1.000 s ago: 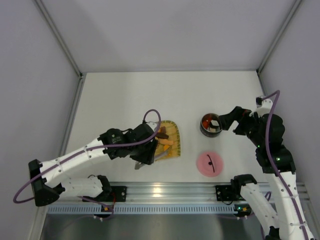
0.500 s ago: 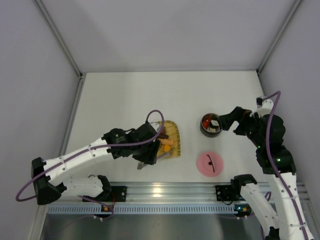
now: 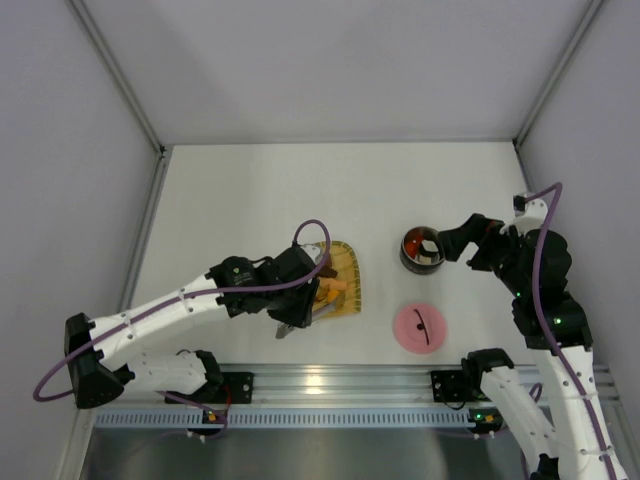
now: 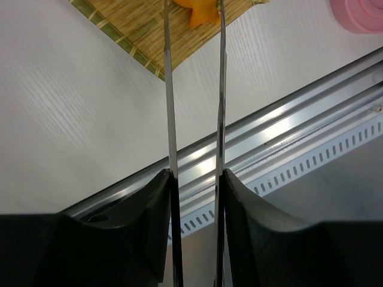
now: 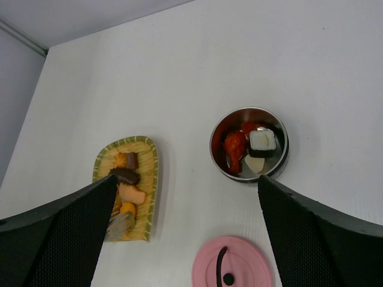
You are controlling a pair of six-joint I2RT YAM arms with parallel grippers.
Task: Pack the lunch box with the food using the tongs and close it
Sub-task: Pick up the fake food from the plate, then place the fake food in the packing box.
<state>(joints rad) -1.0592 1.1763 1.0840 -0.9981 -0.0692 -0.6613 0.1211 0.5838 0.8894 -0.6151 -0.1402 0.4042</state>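
Two thin arms of the tongs (image 4: 169,107) are squeezed by your left gripper (image 4: 196,176), and their tips hug an orange food piece (image 4: 202,13) on the yellow tray (image 4: 131,24) at the top. Your right gripper (image 5: 185,177) gapes wide near the lunch box (image 5: 249,109), right of centre, with its lid (image 5: 232,269) lying below

Bright, even light falls from above on the white surface (image 3: 250,200), so shadows are faint and soft-edged. From overhead, the metal rail (image 3: 330,381) along the near edge carries a pale patch of glare, and in the left wrist view the same rail shows bright streaks. There the left tool's fingers (image 4: 140,239) are dark, nearly featureless and slightly soft, while the tongs (image 4: 169,89) catch thin highlights. In the right wrist view the lunch box (image 5: 249,143) gleams inside, and the right tool's fingers (image 5: 60,239) fill the bottom corners as dark masses.
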